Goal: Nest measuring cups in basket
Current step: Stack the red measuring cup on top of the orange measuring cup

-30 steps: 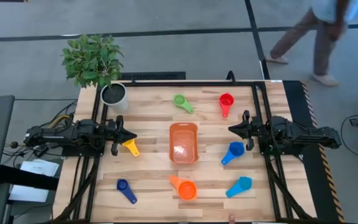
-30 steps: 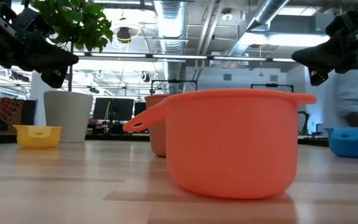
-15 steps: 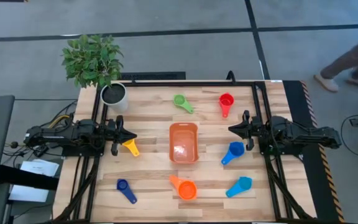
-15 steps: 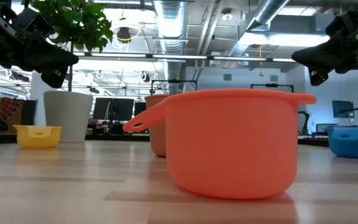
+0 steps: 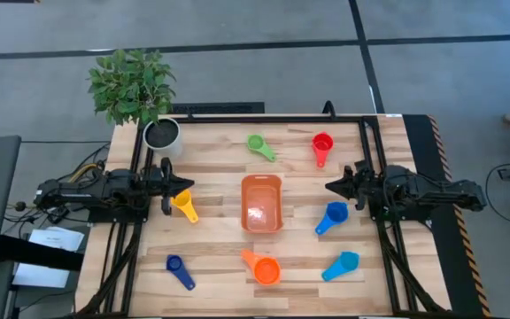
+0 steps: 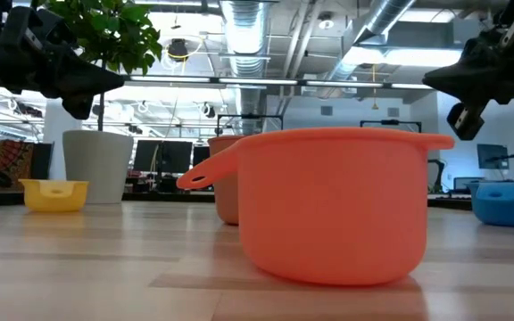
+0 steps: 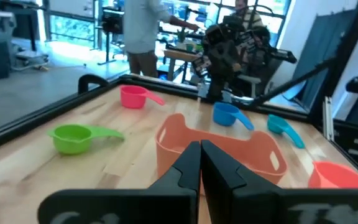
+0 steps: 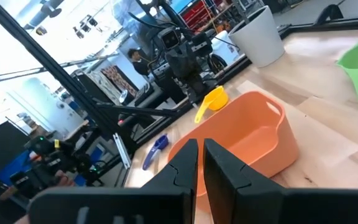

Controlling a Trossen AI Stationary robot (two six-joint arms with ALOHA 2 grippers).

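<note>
high view: the basket is seen mid-table, with nothing inside it. the measuring cups are spread around it: green, red, yellow, two blue ones, orange and light blue. the left gripper is held closed above the table just beside the yellow cup. the right gripper is held nearly closed, nothing gripped.

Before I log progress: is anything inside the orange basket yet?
The basket holds no cup; its floor shows bare from above. All seven cups lie on the table around it. Nothing hides its inside.
</note>
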